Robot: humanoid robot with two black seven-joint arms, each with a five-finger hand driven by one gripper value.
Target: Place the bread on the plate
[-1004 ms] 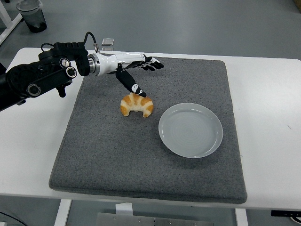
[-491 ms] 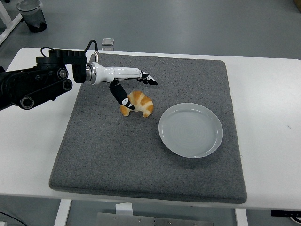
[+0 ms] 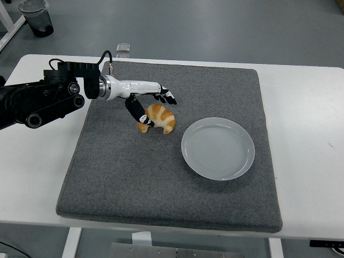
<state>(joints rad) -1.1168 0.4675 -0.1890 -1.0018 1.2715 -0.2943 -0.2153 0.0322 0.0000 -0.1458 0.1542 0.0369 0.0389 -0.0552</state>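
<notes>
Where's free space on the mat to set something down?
Bare mat along the whole near strip below the bread and plate, and the far right corner above the plate. Crowded at far left, where the left hand sits around the bread.

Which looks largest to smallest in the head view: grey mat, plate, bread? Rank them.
1. Grey mat, by far the largest.
2. Plate.
3. Bread, smallest, partly covered by the left hand.

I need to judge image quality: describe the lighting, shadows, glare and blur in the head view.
Head view: even, diffuse light; soft, faint shadows under the croissant and left hand; mild sheen on the plate, no harsh glare; everything sharp, no motion blur.
</notes>
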